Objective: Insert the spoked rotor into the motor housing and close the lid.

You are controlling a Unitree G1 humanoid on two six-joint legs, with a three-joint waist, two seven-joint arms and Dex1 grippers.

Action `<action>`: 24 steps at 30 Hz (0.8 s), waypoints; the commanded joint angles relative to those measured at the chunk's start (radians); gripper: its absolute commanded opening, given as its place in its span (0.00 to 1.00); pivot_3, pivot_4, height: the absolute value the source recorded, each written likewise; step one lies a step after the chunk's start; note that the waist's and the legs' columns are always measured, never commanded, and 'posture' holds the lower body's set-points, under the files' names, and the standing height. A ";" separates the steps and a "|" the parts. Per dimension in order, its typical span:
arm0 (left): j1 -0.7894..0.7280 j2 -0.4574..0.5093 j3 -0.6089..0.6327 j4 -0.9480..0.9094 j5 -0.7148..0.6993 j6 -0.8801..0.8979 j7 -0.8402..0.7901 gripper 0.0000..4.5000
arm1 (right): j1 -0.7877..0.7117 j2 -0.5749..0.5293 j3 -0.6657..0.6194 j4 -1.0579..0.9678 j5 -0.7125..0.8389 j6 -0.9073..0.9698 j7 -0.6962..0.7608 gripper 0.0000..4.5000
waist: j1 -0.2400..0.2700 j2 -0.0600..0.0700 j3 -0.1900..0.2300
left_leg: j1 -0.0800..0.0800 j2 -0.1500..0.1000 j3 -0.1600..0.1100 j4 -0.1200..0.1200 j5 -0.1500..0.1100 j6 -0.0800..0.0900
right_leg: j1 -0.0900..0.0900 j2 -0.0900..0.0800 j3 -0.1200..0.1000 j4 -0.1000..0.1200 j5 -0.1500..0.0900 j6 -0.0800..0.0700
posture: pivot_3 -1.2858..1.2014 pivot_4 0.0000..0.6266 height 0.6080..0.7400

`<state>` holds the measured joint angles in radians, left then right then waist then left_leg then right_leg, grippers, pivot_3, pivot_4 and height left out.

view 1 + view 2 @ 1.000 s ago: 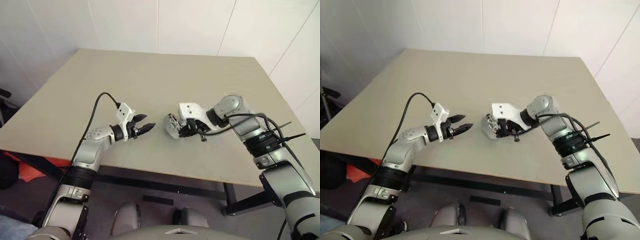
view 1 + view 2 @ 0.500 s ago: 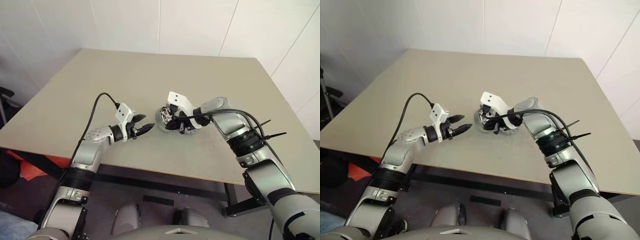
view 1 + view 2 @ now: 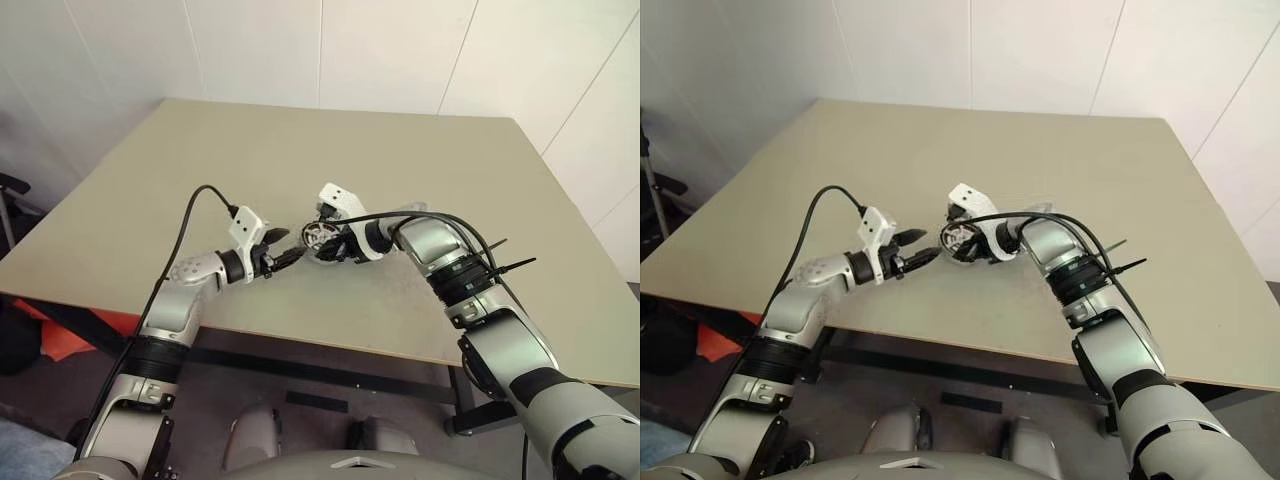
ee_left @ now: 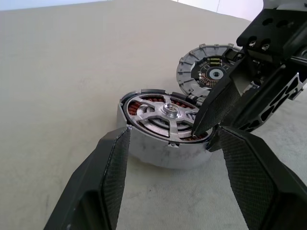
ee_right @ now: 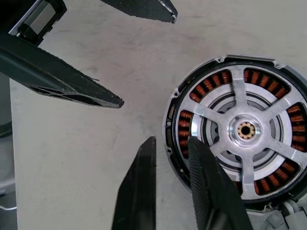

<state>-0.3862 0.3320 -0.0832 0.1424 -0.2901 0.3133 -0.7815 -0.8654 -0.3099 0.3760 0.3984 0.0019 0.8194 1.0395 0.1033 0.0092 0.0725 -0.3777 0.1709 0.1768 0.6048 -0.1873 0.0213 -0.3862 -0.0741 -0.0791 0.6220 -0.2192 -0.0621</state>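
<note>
Right gripper now leftward over beige table

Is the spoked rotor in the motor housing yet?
In. The spoked rotor lies inside the motor housing, copper windings showing between its spokes; the lid is still off, behind it.

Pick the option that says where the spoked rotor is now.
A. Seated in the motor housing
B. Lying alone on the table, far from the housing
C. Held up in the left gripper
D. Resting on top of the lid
A: the rotor sits inside the housing, copper windings showing between its spokes, while the lid lies beside it on the table.
</note>
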 commanded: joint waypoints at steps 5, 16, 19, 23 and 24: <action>-0.011 0.014 0.025 -0.027 -0.006 -0.018 0.000 0.69 | -0.036 -0.055 -0.023 -0.197 0.071 0.088 0.043 0.71 | -0.001 0.000 0.000 | 0.000 0.000 0.000 -0.001 0.000 0.000 | 0.000 0.000 0.000 0.000 0.000 0.000 | 0.52 0.00 1.00; -0.069 0.031 0.181 0.017 -0.133 0.096 0.038 0.69 | -0.098 -0.092 -0.207 0.010 0.029 -0.307 -0.228 0.71 | 0.001 -0.001 0.000 | 0.001 0.000 0.000 -0.001 0.001 -0.002 | 0.000 0.000 0.000 0.000 0.000 0.000 | 0.52 0.00 1.00; -0.069 0.078 0.206 0.018 -0.171 0.189 0.007 0.69 | -0.045 -0.151 -0.201 0.067 -0.035 -0.440 -0.307 0.71 | 0.001 -0.001 0.000 | 0.001 -0.001 0.000 -0.001 0.002 -0.004 | 0.001 0.000 0.000 -0.001 0.000 0.000 | 0.52 0.00 1.00; -0.074 0.147 0.216 0.057 -0.160 0.208 -0.029 0.69 | 0.022 -0.219 -0.236 0.077 -0.064 -0.489 -0.379 0.50 | -0.003 0.000 0.000 | -0.003 -0.001 0.001 -0.002 0.002 -0.003 | -0.003 0.000 0.000 -0.001 0.000 0.000 | 0.52 0.00 1.00; -0.079 0.157 0.220 0.069 -0.158 0.206 -0.033 0.69 | 0.031 -0.233 -0.248 0.079 -0.067 -0.490 -0.397 0.42 | -0.005 0.000 0.000 | -0.005 -0.001 0.001 -0.002 0.002 -0.003 | -0.005 0.000 0.000 -0.001 0.000 0.000 | 0.52 0.00 1.00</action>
<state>-0.4397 0.4749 0.1160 0.2125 -0.4392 0.5226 -0.7981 -0.8070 -0.5221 0.1694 0.5059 -0.0555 0.3618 0.6763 0.0978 0.0089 0.0728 -0.3830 0.1698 0.1774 0.6032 -0.1852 0.0179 -0.3919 -0.0740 -0.0786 0.6215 -0.2194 -0.0623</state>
